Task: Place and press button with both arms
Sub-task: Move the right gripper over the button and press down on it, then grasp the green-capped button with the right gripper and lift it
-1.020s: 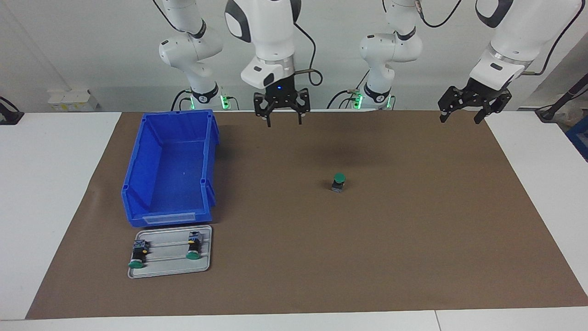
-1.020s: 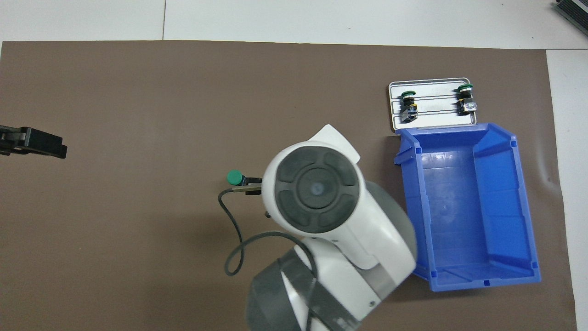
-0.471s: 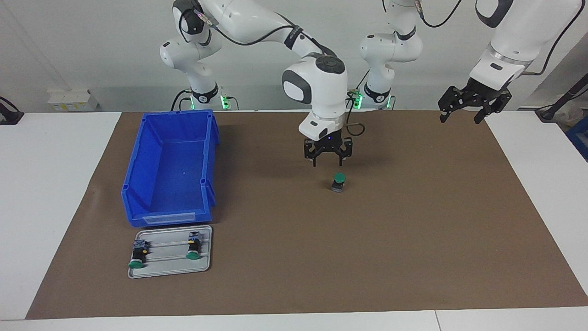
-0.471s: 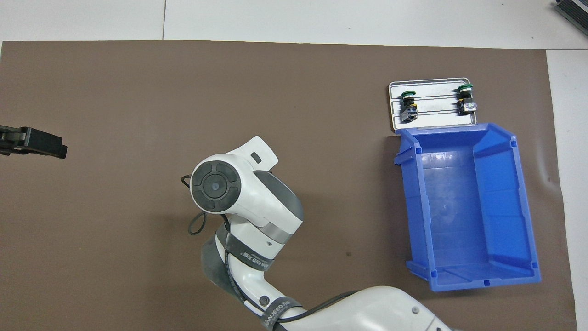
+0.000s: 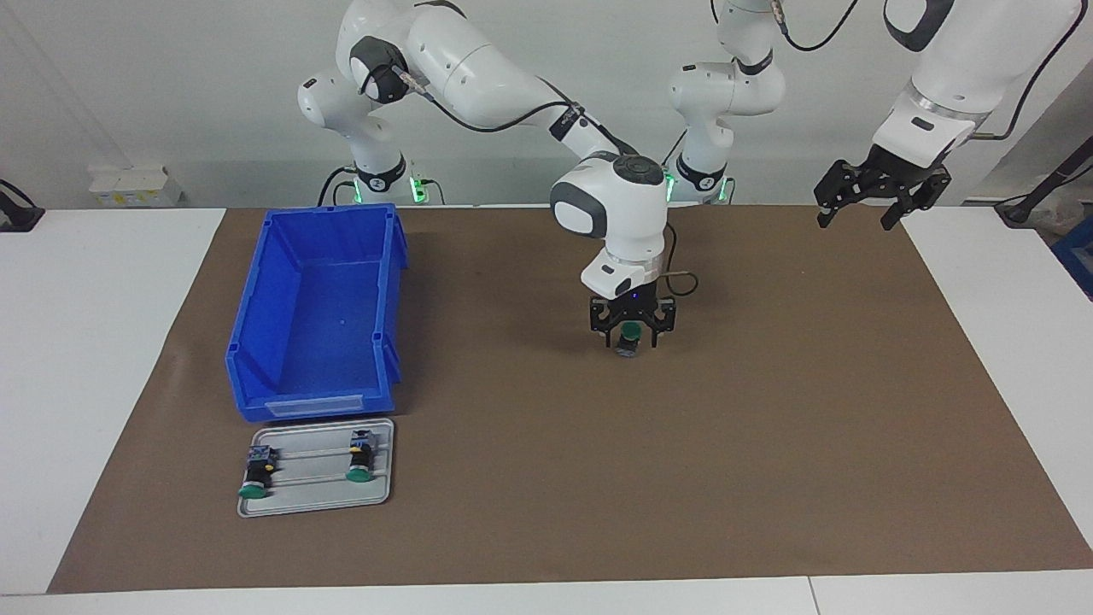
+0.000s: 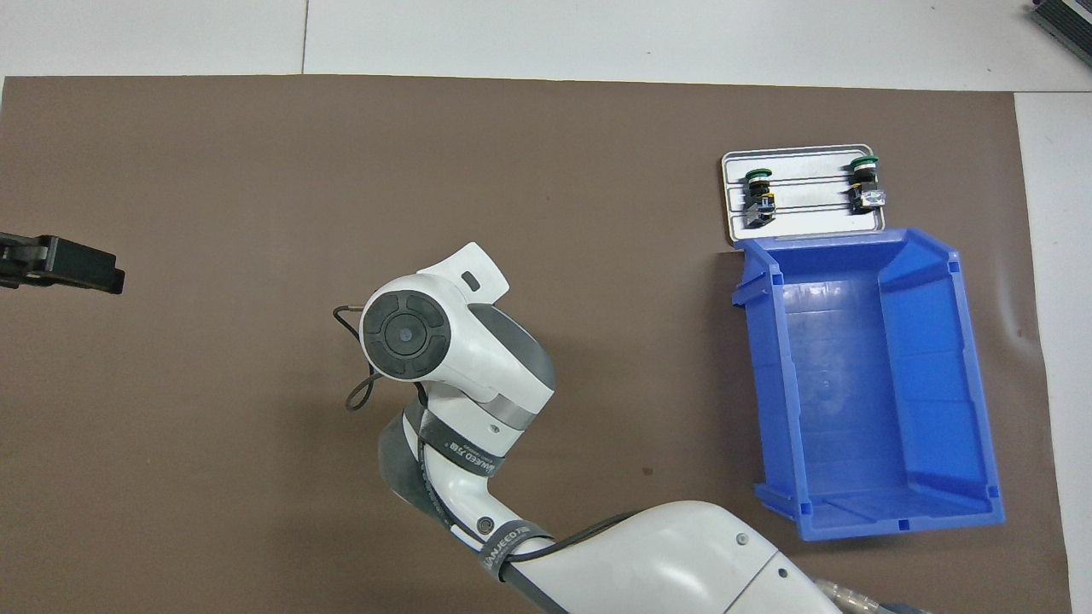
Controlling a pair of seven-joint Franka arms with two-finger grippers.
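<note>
The button [image 5: 630, 333], with its green cap up, stands upright near the middle of the brown mat. My right gripper [image 5: 632, 336] is low over it, fingers open on either side of the cap; I cannot tell whether they touch it. In the overhead view the right arm's wrist [image 6: 405, 334] hides both the gripper and the button. My left gripper [image 5: 879, 195] is open and empty, waiting raised over the mat's edge at the left arm's end of the table; it also shows in the overhead view [image 6: 60, 264].
An empty blue bin [image 5: 329, 342] [image 6: 853, 384] stands toward the right arm's end. A metal tray [image 5: 312, 483] [image 6: 810, 223] lies just farther from the robots, holding two more green-capped buttons [image 5: 256, 474] [image 5: 359, 457] on their sides.
My right arm shifted a little sideways over the mat and came down until its gripper straddles the button. The left arm and the button have not moved.
</note>
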